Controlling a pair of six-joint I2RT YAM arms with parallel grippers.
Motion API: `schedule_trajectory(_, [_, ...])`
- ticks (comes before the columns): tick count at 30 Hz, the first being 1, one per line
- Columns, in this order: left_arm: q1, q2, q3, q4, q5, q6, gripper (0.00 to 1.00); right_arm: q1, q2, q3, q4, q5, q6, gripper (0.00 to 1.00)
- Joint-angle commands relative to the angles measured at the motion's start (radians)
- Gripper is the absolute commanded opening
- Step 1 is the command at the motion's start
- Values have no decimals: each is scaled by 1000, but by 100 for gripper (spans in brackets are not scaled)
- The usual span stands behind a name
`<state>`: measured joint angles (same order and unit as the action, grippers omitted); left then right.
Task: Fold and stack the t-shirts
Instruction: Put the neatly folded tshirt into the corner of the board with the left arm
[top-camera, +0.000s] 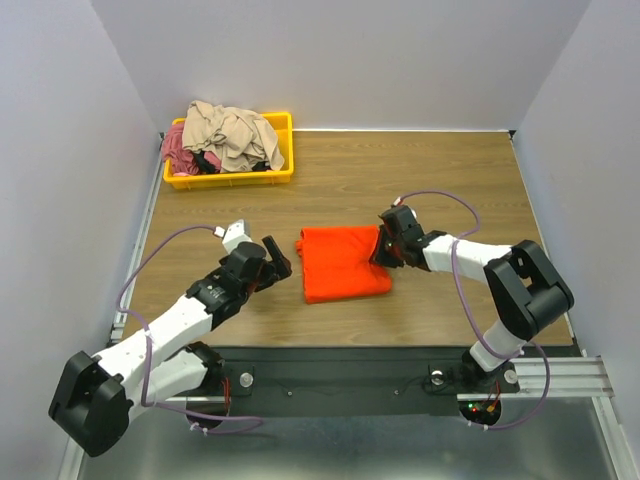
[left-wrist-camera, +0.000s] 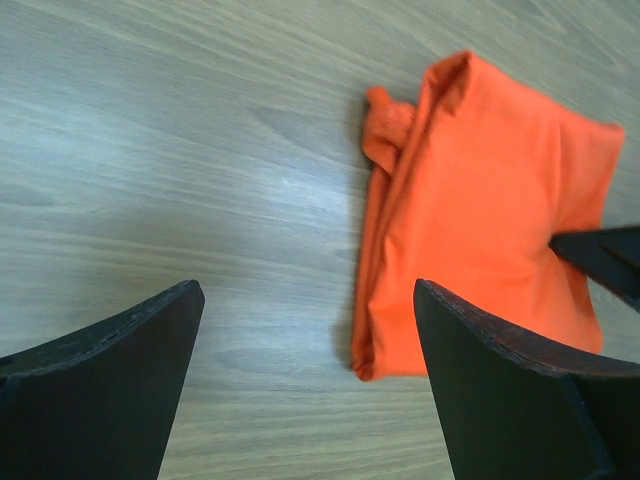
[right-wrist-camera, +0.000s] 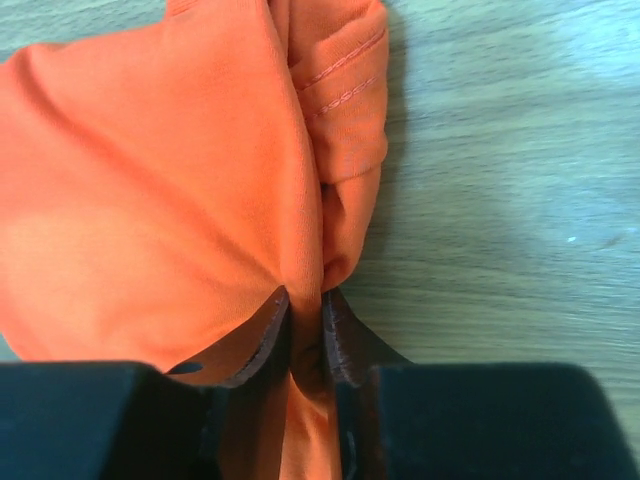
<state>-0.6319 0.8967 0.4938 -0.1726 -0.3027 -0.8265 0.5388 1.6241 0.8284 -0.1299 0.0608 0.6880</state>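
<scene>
A folded orange t-shirt (top-camera: 338, 263) lies in the middle of the wooden table. It also shows in the left wrist view (left-wrist-camera: 490, 210) and covers the left half of the right wrist view (right-wrist-camera: 150, 180). My right gripper (top-camera: 383, 250) is shut on a fold of the orange cloth at the shirt's right edge; the jaws pinch it (right-wrist-camera: 305, 300). My left gripper (top-camera: 278, 262) is open and empty, just left of the shirt, with bare table between its fingers (left-wrist-camera: 305, 300).
A yellow bin (top-camera: 280, 170) at the back left holds a heap of crumpled shirts, beige (top-camera: 232, 132) on top and dark pink (top-camera: 177, 150) at the left. Grey walls close the table on three sides.
</scene>
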Motion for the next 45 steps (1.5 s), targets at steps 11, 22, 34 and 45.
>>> schedule_trajectory(11, [5,248,-23,361,220,99,98,56,39,-5,0,-13,58,18])
schedule_trajectory(22, [5,130,-35,286,186,90,99,21,-66,1,-241,307,-2,13])
schedule_trajectory(34, [9,87,-21,217,168,118,99,-198,-116,132,-554,367,-304,0])
schedule_trajectory(45, [18,22,-15,202,132,144,99,-388,0,250,-691,447,-528,0])
